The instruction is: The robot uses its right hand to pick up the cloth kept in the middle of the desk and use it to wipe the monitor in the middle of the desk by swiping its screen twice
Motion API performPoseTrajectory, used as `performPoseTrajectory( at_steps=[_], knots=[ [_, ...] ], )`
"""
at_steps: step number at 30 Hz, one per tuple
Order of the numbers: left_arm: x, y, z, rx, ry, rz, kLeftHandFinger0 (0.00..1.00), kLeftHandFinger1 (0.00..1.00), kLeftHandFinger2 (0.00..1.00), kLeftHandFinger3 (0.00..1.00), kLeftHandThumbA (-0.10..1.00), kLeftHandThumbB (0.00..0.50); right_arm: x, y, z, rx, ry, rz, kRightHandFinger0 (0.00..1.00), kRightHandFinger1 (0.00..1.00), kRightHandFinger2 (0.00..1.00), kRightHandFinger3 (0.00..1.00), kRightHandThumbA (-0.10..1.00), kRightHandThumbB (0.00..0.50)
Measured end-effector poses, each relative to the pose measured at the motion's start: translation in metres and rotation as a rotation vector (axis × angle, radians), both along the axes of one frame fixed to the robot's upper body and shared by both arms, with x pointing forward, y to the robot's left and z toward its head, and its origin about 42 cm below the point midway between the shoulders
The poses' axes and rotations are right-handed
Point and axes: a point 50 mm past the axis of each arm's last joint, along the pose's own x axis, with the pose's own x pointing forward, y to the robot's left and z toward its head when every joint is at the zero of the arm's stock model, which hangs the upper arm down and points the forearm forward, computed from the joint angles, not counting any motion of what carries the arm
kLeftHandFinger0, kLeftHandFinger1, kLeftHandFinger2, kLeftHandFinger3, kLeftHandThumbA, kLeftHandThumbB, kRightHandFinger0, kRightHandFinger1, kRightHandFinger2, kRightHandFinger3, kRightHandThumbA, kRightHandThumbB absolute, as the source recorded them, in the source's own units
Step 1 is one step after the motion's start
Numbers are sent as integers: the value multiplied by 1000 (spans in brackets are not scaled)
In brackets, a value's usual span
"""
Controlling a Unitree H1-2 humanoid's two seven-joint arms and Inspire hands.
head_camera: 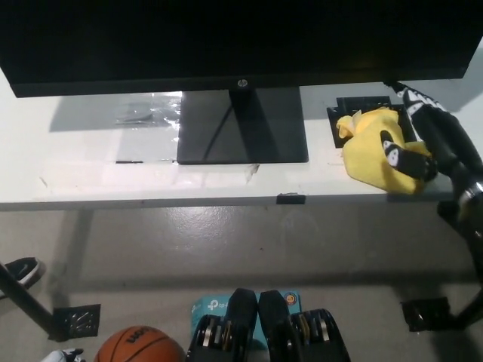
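Head view: yellow cloth bunched at desk front edge, right of monitor stand. Black right hand draped over it, fingers curling in, not clearly gripping. Risks dragging cloth off the edge or lifting only a fold. Left hand just showing at bottom left edge.

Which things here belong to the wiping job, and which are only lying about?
For the job: crumpled yellow cloth; wide black monitor; black right hand on the cloth.
Lying about: orange basketball; clear plastic sheet; black shoe.
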Motion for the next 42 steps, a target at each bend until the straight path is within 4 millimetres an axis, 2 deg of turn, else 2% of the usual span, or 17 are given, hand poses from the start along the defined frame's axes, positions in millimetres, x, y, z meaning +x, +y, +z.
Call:
performPoseTrajectory(
  at_steps=[4, 10, 13, 16, 20, 23, 27, 28, 29, 30, 31, 32, 34, 35, 37, 40, 42],
  knots=[
    [0, 0, 0, 0, 0, -2, 940, 986, 955, 823, 259, 283, 24, 8, -7, 5, 51, -22, 1000, 1000, 1000, 1000, 480, 382],
    [3, -1, 2, -3, 0, -8, 926, 972, 951, 829, 247, 278, 48, 16, -16, -22, 110, -52, 1000, 1000, 1000, 1000, 484, 401],
    [4, -1, 2, -2, -1, -11, 924, 972, 946, 818, 239, 281, 51, 15, -28, -25, 149, -68, 1000, 1000, 1000, 1000, 519, 421],
    [6, -1, 3, 0, -4, -13, 935, 979, 952, 820, 247, 281, 52, 12, -45, -45, 205, -84, 1000, 1000, 1000, 1000, 510, 411],
    [8, -1, 4, 1, -7, -14, 935, 981, 951, 815, 245, 281, 47, 8, -60, -75, 257, -86, 1000, 1000, 1000, 1000, 540, 452],
    [9, -1, 5, 1, -10, -11, 943, 982, 951, 806, 261, 282, 44, 3, -68, -115, 310, -95, 1000, 1000, 1000, 1000, 382, 429],
    [9, -1, 5, 1, -11, -11, 943, 980, 951, 809, 277, 282, 40, -5, -68, -178, 363, -108, 1000, 1000, 1000, 1000, 340, 398],
    [9, -1, 5, 1, -11, -11, 941, 980, 951, 812, 279, 279, 39, -6, -66, -196, 367, -107, 1000, 1000, 1000, 1000, 301, 333],
    [9, -1, 5, 2, -11, -11, 944, 985, 953, 812, 281, 284, 38, -6, -66, -213, 370, -111, 589, 702, 826, 1000, 46, 138],
    [9, -1, 5, 1, -11, -11, 940, 982, 946, 806, 270, 283, 37, -5, -66, -241, 364, -110, 390, 492, 599, 819, -3, 6],
    [9, -1, 5, 1, -11, -11, 939, 982, 945, 806, 271, 283, 35, -4, -67, -276, 353, -110, 199, 285, 377, 643, -43, 2],
    [9, -1, 5, 1, -11, -11, 937, 980, 942, 802, 267, 282, 33, -2, -69, -301, 332, -116, 62, 154, 253, 538, -89, 0],
    [9, -1, 5, 1, -11, -11, 932, 975, 937, 797, 269, 285, 31, -2, -69, -332, 277, -140, 0, 7, 87, 414, -78, 0],
    [9, -1, 5, 1, -11, -11, 927, 969, 931, 796, 271, 288, 31, -2, -70, -340, 255, -151, 0, 6, 80, 343, -73, 0],
    [9, -1, 5, 0, -11, -12, 922, 965, 928, 798, 264, 285, 30, -2, -71, -353, 214, -171, 0, 159, 223, 223, -99, 0],
    [9, -2, 4, -2, -11, -11, 932, 975, 939, 809, 264, 282, 29, -1, -75, -362, 153, -197, 28, 376, 568, 183, -100, 0],
    [9, -2, 4, -2, -11, -11, 916, 965, 929, 800, 255, 288, 28, -1, -78, -361, 125, -205, 35, 391, 597, 185, -100, 0]
  ],
)
